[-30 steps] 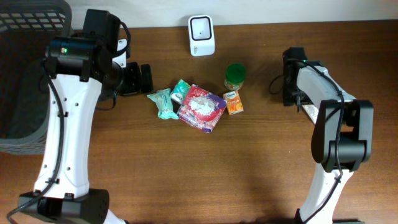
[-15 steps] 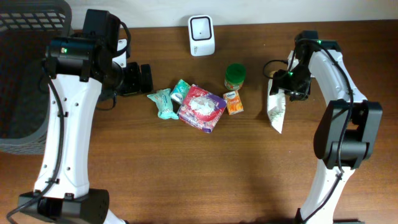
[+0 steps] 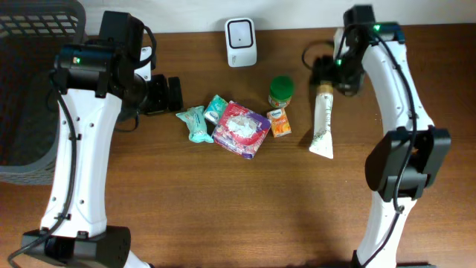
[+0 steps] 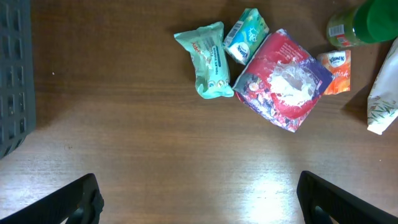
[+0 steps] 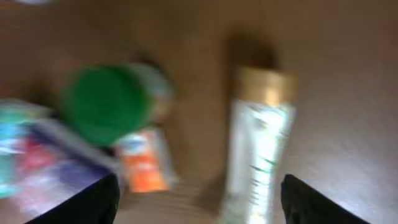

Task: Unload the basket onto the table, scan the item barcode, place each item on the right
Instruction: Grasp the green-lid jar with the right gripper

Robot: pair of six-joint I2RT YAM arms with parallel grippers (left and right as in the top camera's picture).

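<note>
**Loose tube, close neighbours, a smeared view**

The white squeeze tube with a gold cap [image 3: 322, 119] lies flat on the brown wooden table [image 3: 223, 208] at the right of the overhead frame. Its cap points toward the top and nothing holds it. The right jaws hover at its cap end, spread apart with nothing between them. The left jaws, at the left of the frame, stand wide open and empty, well apart from all the items.

If this tube is the item to scan, the main risk is the pick. The green-lidded jar [image 3: 281, 91] stands near the cap, to its left in the frame, and the small orange carton [image 3: 280, 123] lies near the tube's middle. Jaws that come down wide or off line could tip the jar or drag the carton along. The tube looks soft and tapers to a flat crimp, so a grip near the tail may buckle it or let it slide out.

The right wrist view is badly blurred, so judging the tube's line from it would be unreliable. No barcode shows on the upward face. It may be underneath, in which case the tube would need turning before the white rounded scanner with a dark window [image 3: 241, 42], at top centre, could read it. The way there passes over the jar, which is another chance for a knock.
</note>
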